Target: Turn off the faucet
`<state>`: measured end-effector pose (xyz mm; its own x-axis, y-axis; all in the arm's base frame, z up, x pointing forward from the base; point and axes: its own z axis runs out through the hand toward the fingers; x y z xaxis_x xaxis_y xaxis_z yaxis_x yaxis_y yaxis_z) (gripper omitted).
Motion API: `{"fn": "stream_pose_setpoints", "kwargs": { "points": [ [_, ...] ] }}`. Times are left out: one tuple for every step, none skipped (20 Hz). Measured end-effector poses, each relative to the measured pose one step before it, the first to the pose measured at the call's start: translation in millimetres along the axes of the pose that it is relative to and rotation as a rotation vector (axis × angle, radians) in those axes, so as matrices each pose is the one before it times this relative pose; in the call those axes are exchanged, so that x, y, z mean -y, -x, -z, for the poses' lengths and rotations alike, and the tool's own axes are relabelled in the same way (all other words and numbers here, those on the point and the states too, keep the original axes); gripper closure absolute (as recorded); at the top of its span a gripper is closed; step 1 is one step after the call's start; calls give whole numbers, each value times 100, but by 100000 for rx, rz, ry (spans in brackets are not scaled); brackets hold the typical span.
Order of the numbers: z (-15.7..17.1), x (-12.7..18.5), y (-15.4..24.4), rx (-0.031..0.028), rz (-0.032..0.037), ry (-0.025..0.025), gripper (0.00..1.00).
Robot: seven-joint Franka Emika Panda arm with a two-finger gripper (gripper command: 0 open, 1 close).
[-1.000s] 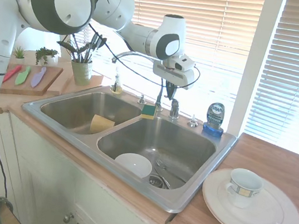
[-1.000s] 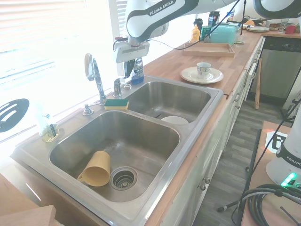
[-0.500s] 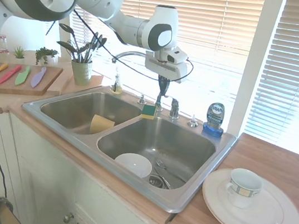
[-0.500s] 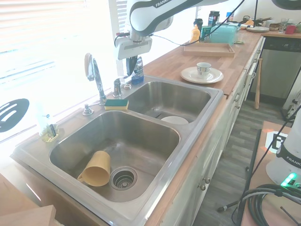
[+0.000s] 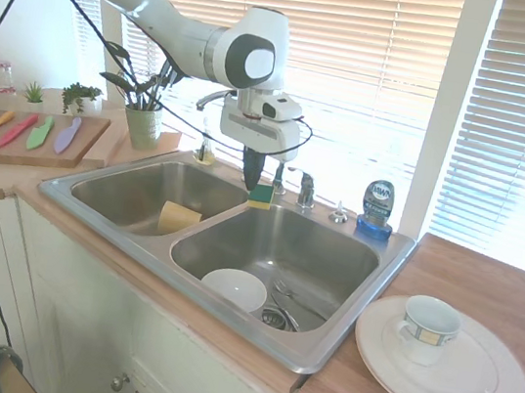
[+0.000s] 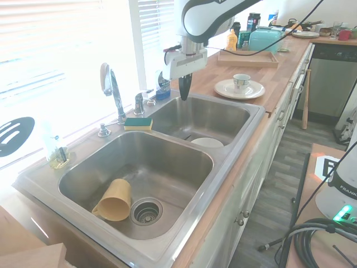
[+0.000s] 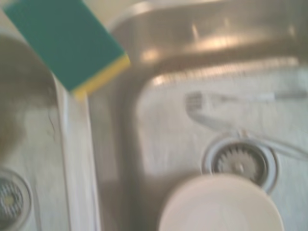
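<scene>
Since the earlier frames the arm has drawn away from the faucet's lever (image 6: 139,103) and now hangs over the sink (image 6: 234,146), above the basin on the lever's side. Its fingers (image 6: 183,92) point down, close together and holding nothing. At the sink's back rim stands the faucet (image 6: 111,92), with the lever just beside it and the sponge (image 6: 138,123) in front. A bowl (image 7: 221,204), a fork (image 7: 226,98) and the drain (image 7: 239,161) show blurred in the wrist view.
</scene>
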<state>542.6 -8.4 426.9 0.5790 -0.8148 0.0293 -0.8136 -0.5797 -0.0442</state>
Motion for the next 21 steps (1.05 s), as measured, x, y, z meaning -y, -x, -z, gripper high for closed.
{"fn": "stream_pose_setpoints", "kwargs": {
  "points": [
    [-144,-1074,518,220,-78,315,100],
    [-189,-1080,576,282,65,470,100],
    [-76,-938,548,46,110,159,100],
    [-22,-890,564,126,115,119,100],
    [73,-843,565,68,120,4,0],
    [101,-762,542,3,35,-29,0],
    [86,-658,509,-28,24,-38,0],
    [60,-605,482,-46,36,-23,0],
    [-17,-530,423,-7,28,91,0],
    [-35,-396,355,-28,83,127,0],
    [-110,-261,355,20,261,232,0],
    [-159,-111,353,15,432,251,0],
    [-210,39,356,13,650,287,0],
    [-127,182,343,-58,579,172,0],
    [-61,217,318,-214,385,2,0],
    [-19,248,277,-480,27,-383,0],
    [-28,185,211,-438,-133,-367,0],
    [-4,138,139,-362,-144,-322,0],
    [22,112,73,-388,-294,-420,0],
    [20,88,53,-254,-495,-269,0],
    [19,87,68,-210,-544,-198,0]
  ]
}}
